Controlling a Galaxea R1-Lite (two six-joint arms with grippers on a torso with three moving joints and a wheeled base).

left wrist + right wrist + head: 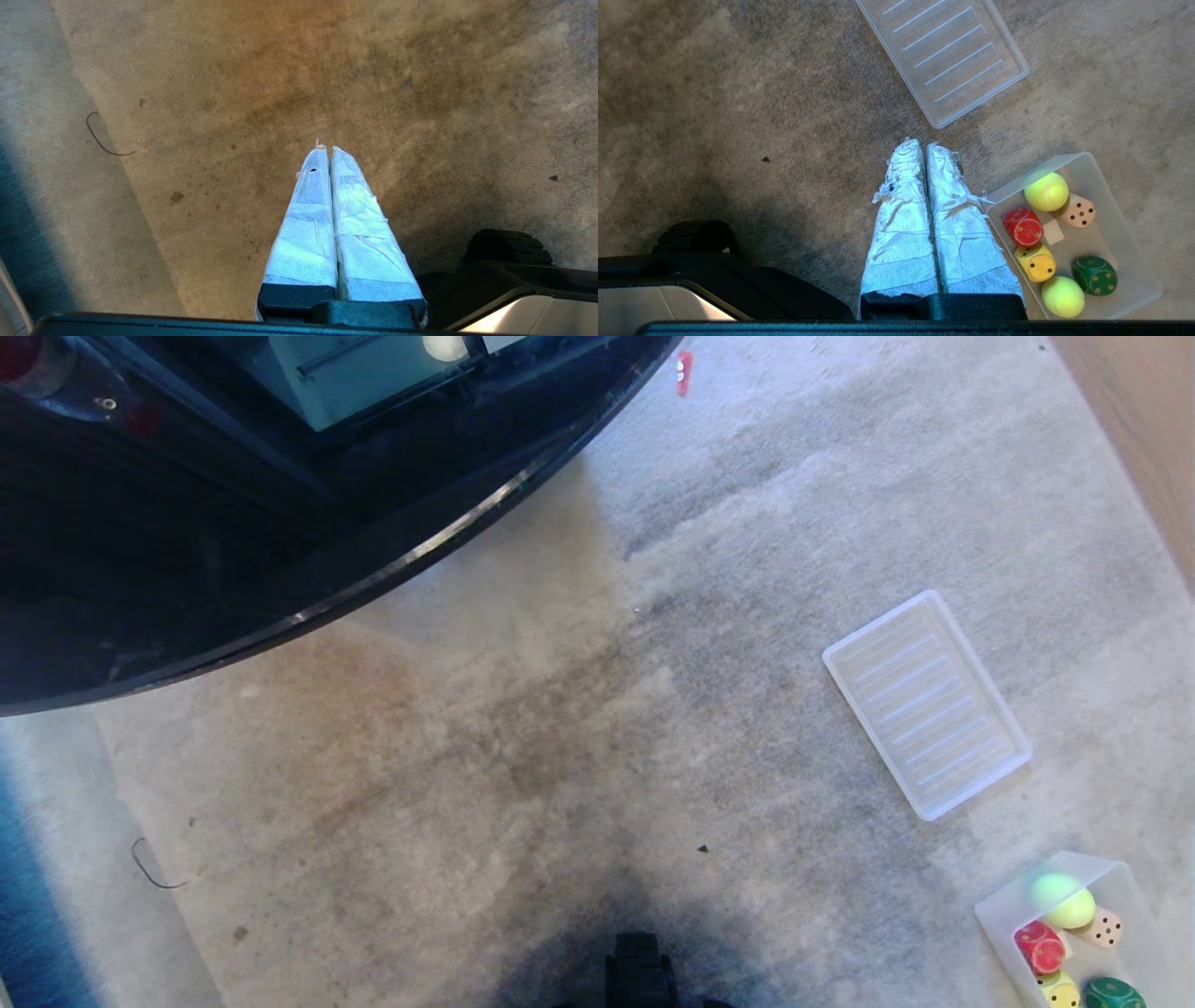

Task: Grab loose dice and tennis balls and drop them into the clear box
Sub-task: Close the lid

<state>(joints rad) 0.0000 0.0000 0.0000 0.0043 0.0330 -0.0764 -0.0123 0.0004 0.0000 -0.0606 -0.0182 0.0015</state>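
A dark glossy curved furniture edge (392,560) overhangs the worn, stained grey carpet (523,728) far left of the clear box (1134,275). The left end effector (325,149), its tape-wrapped fingers pressed together and empty, hangs above bare carpet. The right end effector (920,145), likewise closed on nothing, hovers just left of the box. A flat translucent ribbed tray (948,51) lies near the box. Inside the box sit 4 round-cornered dice (1023,227), red, yellow, beige and dark green, and 2 fuzzy tennis balls (1046,191).
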